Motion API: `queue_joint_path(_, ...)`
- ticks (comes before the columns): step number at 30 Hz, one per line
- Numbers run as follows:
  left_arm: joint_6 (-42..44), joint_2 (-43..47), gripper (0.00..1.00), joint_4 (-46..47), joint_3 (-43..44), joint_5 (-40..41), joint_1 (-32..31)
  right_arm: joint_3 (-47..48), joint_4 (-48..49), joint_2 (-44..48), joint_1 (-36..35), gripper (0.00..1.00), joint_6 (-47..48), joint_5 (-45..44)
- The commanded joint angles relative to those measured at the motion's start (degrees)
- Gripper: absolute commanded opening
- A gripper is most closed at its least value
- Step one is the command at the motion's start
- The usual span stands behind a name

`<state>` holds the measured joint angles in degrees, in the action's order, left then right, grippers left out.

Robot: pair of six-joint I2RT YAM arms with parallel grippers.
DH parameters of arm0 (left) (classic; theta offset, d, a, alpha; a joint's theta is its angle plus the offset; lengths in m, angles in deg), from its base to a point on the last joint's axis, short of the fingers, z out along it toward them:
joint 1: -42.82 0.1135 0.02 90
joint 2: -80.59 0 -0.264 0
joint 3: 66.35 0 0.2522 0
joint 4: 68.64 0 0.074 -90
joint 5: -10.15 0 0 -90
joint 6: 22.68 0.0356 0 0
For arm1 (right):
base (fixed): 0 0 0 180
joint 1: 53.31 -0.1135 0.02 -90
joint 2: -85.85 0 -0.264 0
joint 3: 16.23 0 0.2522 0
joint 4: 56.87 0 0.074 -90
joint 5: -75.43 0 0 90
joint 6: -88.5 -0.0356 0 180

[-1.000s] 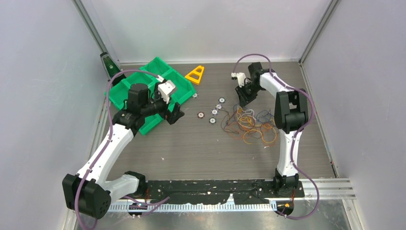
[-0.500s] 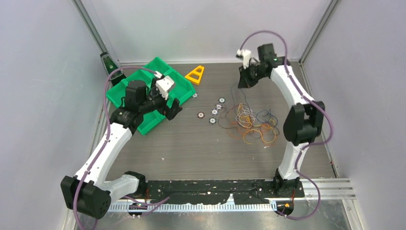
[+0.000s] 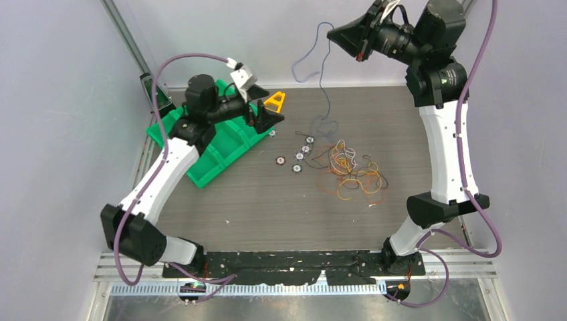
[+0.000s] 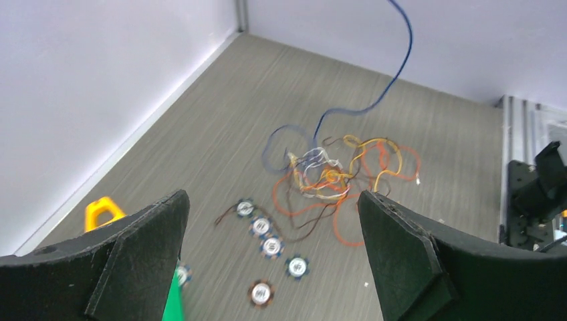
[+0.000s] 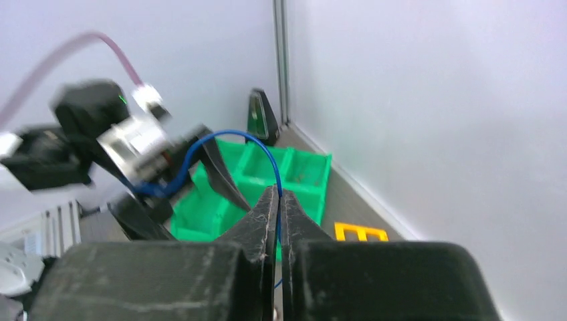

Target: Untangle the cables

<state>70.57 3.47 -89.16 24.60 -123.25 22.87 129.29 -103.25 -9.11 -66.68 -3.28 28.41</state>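
Green bin [image 3: 207, 170]: contents not discernible. Six discs [image 4: 271, 246] counted. Blue cable [image 5: 234, 132] pinched in closed right gripper [image 5: 277, 207]; left gripper [image 4: 271, 195] spread wide, nothing held.

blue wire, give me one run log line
right end effector: shut on thin blue wire, held high | tangle of thin coloured wires: on grey table | left end effector: open, empty
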Motion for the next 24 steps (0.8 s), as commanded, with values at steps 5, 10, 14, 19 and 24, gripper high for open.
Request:
queue_joint_path(5, -8.25, -10.17, 1.00, 22.47, -0.46, -0.20, -8.38, 8.20, 14.49, -1.85, -2.63, 0.05, -18.14, -1.40)
queue_joint_path(10, -4.73, -14.08, 0.76, 21.24, -2.60, -0.11, -10.44, 7.86, 17.43, -1.67, -4.10, 0.05, -21.75, -2.64)
queue_joint_path(14, -5.17, -8.88, 0.19, 17.00, -7.77, -0.84, -7.29, 3.95, 13.86, 0.34, -3.85, 0.05, -17.86, -5.32)
queue_joint_path(19, 0.58, 3.73, 0.01, 12.52, -15.71, -3.87, -5.11, -8.86, 10.70, 5.28, -1.71, 0.05, -12.31, -8.13)
queue_joint_path(24, -1.84, 8.50, 0.00, 10.95, -14.07, -4.49, -5.02, -27.33, 5.36, 8.19, -1.37, 0.05, -0.35, -9.11)
